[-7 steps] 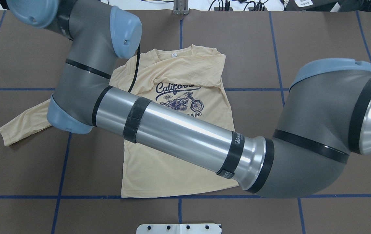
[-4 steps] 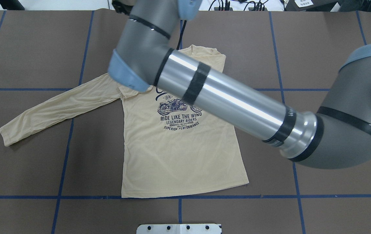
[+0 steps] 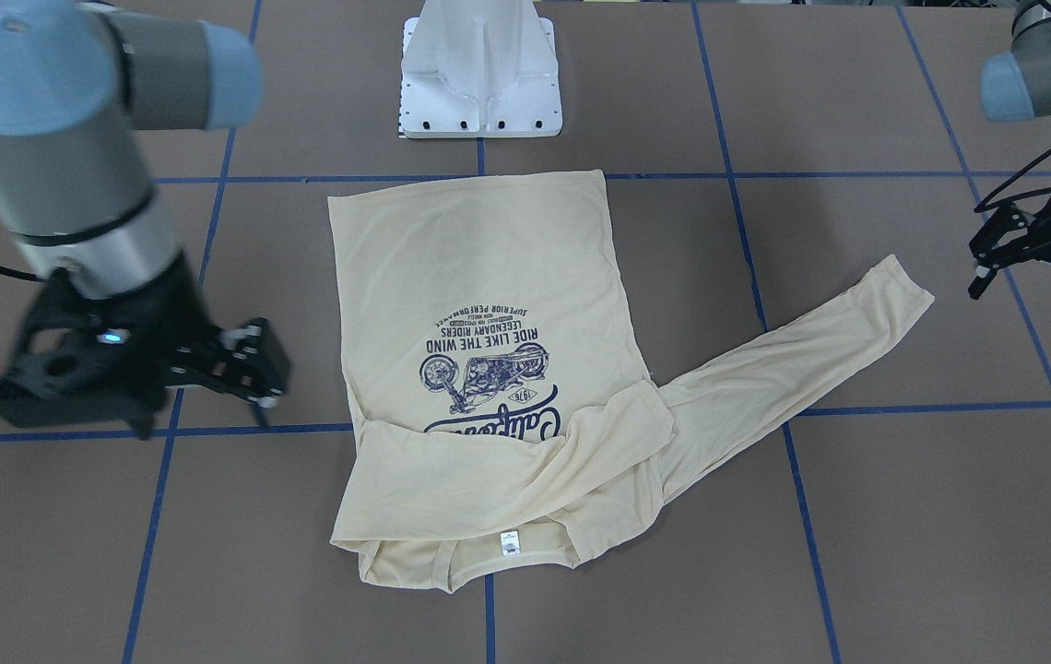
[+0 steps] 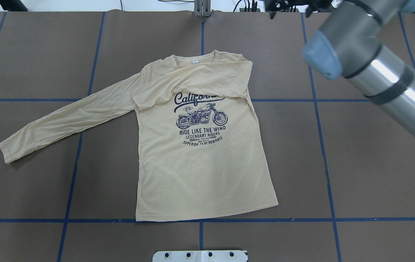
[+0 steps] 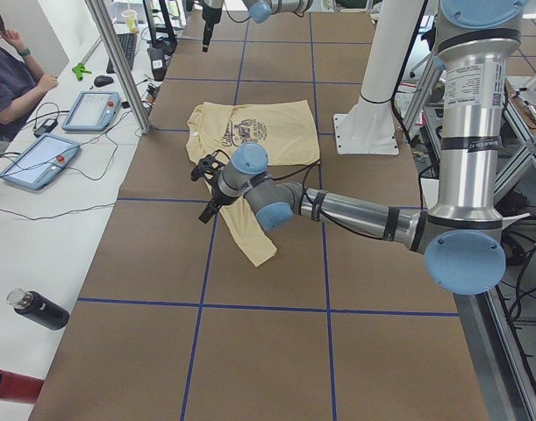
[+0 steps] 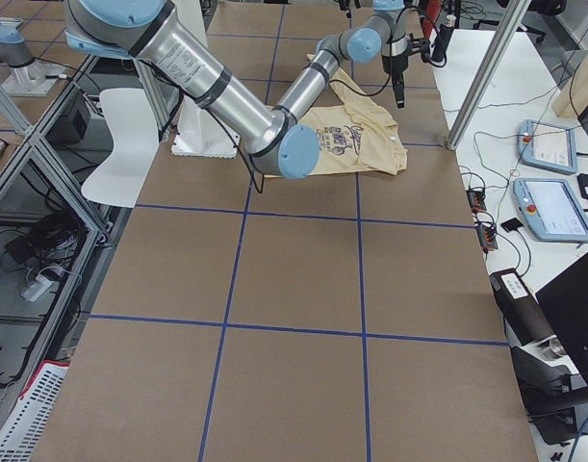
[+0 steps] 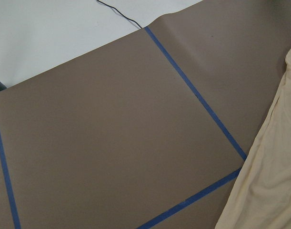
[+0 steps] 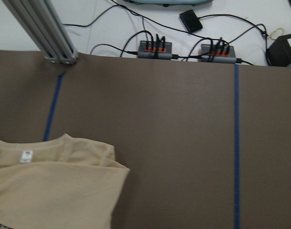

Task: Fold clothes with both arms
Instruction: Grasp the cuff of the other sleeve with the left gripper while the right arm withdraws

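With the T-shirt (image 4: 200,171) flat, hem toward the pedestal base (image 3: 479,83), my spread left gripper (image 3: 1023,295) should pinch the outstretched sleeve (image 4: 65,123) by its cuff; my right gripper (image 3: 258,383) is wide open, not clenched

T-shirt (image 4: 200,174), chest print in dark navy: script "Californ…" with its end hidden under a fold of the cloth, "1976" in a small banner, then "RIDE LIKE THE WIND", "LEGENDARY RIDERS", one line too small to read, and "SUPERIOR PERFORMANCE" set in an arc; in the front-facing view it reads upside down. White neck label (image 4: 194,62) inside the collar: markings too small to read. Black body of the left gripper (image 3: 1023,297), above the jaws: brand "ROBOTIQ" in white letters.
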Motion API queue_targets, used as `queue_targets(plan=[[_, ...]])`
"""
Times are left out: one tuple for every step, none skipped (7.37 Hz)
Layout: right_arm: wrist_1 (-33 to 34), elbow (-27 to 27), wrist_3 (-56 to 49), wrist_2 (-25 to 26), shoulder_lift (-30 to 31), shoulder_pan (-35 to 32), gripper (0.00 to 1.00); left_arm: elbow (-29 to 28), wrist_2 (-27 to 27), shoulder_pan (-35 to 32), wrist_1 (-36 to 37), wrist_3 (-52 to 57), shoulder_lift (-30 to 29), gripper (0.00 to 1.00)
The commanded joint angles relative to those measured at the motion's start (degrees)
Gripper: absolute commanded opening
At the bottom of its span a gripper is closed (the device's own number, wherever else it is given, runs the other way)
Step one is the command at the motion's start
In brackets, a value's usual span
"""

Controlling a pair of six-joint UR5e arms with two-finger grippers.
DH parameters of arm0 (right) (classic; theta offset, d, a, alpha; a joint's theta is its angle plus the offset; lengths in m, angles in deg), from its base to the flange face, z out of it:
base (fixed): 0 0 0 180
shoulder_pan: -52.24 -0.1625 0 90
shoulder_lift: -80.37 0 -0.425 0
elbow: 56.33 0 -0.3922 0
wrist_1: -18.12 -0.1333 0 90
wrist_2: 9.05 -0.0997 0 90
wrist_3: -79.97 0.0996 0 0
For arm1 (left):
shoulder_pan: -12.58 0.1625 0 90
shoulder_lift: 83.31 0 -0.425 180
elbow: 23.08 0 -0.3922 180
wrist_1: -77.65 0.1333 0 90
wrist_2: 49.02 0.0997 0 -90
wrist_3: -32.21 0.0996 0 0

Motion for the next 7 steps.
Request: queue_targets(plan=[[-0.6, -11.3, -20.9, -9.0, 20.9, -11.3, 1.0, 0.0, 3.8, 5.6, -6.8, -3.2, 6.1, 1.0], [-1.3, -13.1, -28.2, -11.5, 27.8, -16.2, 1.0, 0.0, 6.0, 8.1, -8.8, -3.2, 8.4, 1.0], [-3.9, -13.2, -33.7, -15.5, 33.5, -21.1, 1.0, 0.0, 10.1, 11.7, -9.8, -3.2, 9.8, 1.0], [-6.4, -13.2, -37.0, -17.3, 38.5, -24.2, 1.0, -0.1, 11.7, 14.7, -9.8, -3.2, 10.8, 1.0], [-9.8, -13.2, -38.2, -17.8, 42.4, -25.9, 1.0, -0.8, 14.1, 18.1, -9.8, -3.2, 11.6, 1.0], [-10.1, -13.6, -38.2, -17.9, 43.5, -27.0, 1.0, -2.2, 14.5, 19.2, -9.9, -3.1, 11.6, 1.0], [-10.1, -13.6, -38.3, -17.8, 43.9, -27.0, 1.0, -3.4, 16.1, 20.5, -10.0, -3.1, 11.6, 1.0]])
